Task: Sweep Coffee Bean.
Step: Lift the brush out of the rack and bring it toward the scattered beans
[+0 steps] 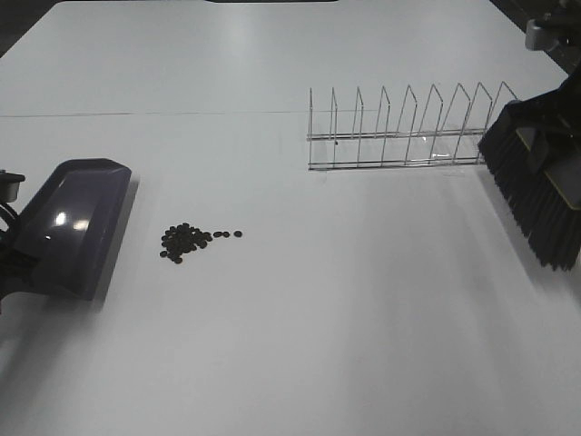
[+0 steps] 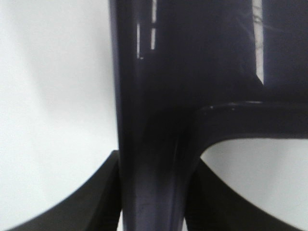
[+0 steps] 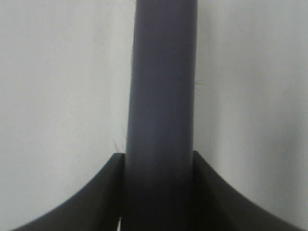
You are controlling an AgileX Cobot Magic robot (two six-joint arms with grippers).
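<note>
Nearest me, my left tool (image 2: 153, 197) is pinching the handle of the purple-grey dustpan (image 1: 74, 227), one finger pressed against each side of it. The dustpan sits at the near left of the white desk (image 1: 318, 354), its wide lip turned toward the middle. Near that lip but not touching it, the coffee beans (image 1: 186, 240) lie on the desk in one tight dark cluster, with a few strays trailing off on the side away from the pan. Over on the right, my right tool (image 3: 159, 192) is clamped on the smooth grey handle of the brush (image 1: 537, 195). The brush head is tilted, black bristles pointing down at the desk; I cannot tell whether the tips touch it. Brush and beans are well apart. Farther back stands a wire rack (image 1: 404, 132), a row of upright loops, its right end just beside the brush head. Behind it a thin seam (image 1: 154, 113) crosses the desk.
</note>
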